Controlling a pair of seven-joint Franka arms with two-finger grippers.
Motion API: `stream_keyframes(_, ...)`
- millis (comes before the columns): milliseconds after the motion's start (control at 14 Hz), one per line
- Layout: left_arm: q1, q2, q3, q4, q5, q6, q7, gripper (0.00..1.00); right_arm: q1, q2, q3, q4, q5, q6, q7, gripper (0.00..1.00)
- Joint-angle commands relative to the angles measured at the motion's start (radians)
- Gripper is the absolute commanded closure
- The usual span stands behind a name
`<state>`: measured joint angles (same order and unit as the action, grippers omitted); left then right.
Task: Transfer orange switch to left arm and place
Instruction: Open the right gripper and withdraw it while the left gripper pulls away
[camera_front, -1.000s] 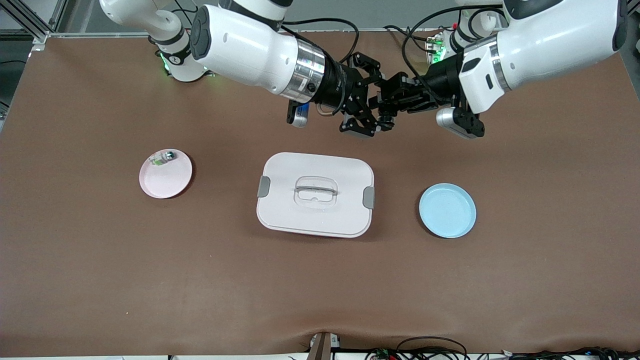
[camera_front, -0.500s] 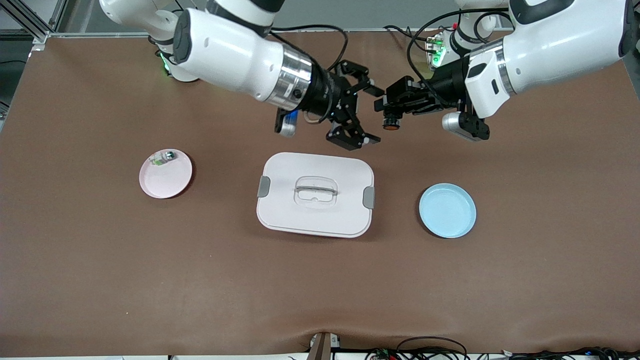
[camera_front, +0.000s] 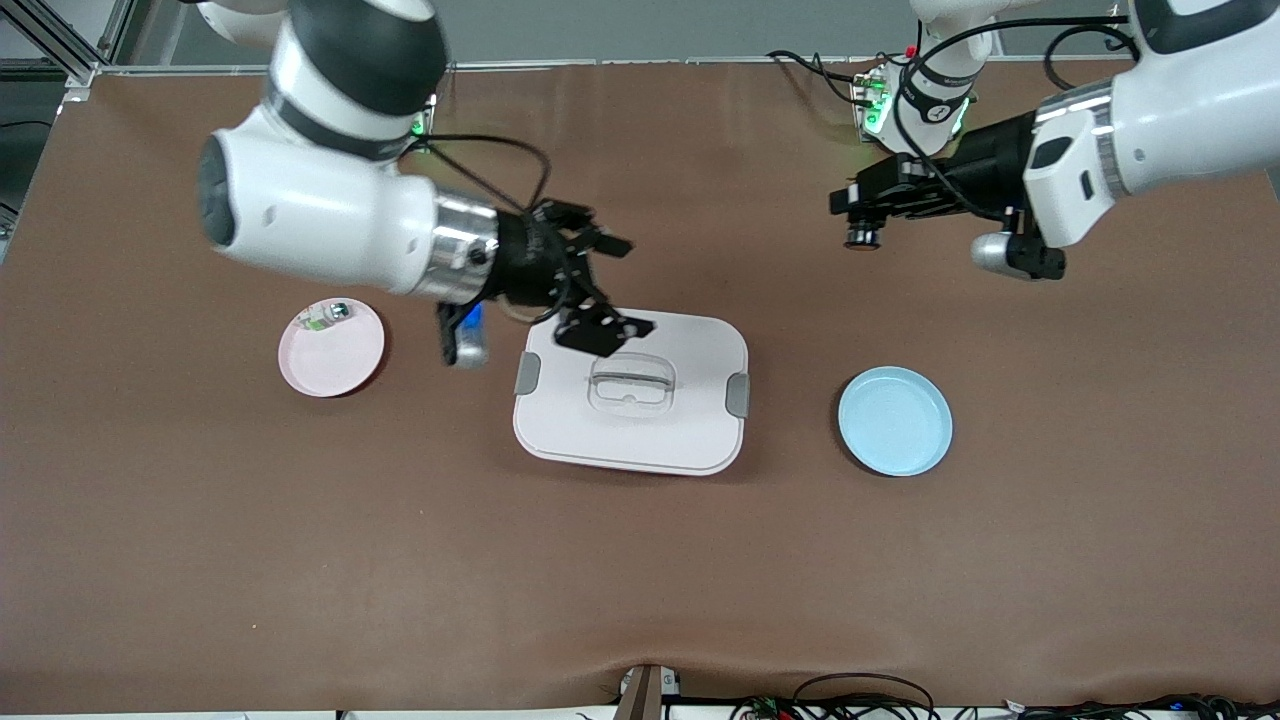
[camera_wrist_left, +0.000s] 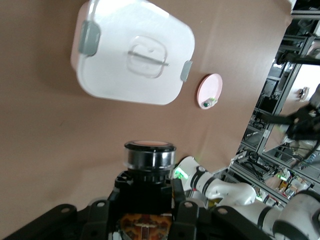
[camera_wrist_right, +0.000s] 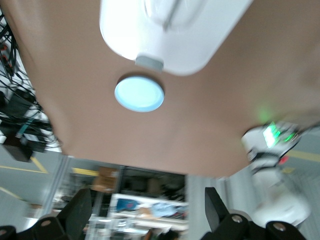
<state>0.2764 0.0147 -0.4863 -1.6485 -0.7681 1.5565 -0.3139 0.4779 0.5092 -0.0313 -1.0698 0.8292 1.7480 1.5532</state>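
Holding the orange switch (camera_front: 860, 238), my left gripper (camera_front: 858, 212) is clamped on its black body in the upper part of the frame, above bare table.

Colleague: And your other tool?

Me: My right gripper (camera_front: 620, 285) hangs empty with its jaws apart, over the upper edge of the box (camera_front: 630, 425) at mid-frame.

Colleague: What worries you?

Me: Two things. The switch is tiny, with only its body pinched, so a quick swing could shake it loose onto the table. And I guess the blue plate (camera_front: 895, 455), lower in the frame, is where it goes. If the left arm cuts toward mid-frame, it meets the box.

Colleague: And the right arm?

Me: If it dips, a fingertip could catch the lid.
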Motion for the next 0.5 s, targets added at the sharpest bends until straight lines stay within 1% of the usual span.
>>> stream_keyframes(0,0.050,-0.013,-0.006,0.013,0.094,-0.069,-0.011,1.00,-0.090,-0.009,0.013,0.013,-0.077,-0.192,-0.280,0.00)
stream_keyframes(71,0.050,-0.016,-0.012,0.013,0.181,-0.069,-0.025,1.00,-0.122,-0.011,0.013,0.011,-0.120,-0.261,-0.379,0.00)
stream_keyframes(286,0.050,-0.015,-0.015,0.004,0.323,-0.065,-0.065,1.00,-0.200,-0.037,0.013,0.010,-0.302,-0.421,-0.678,0.00)
stream_keyframes(429,0.041,-0.013,-0.018,0.000,0.404,-0.018,-0.230,1.00,-0.244,-0.052,0.013,0.010,-0.419,-0.500,-0.882,0.00)
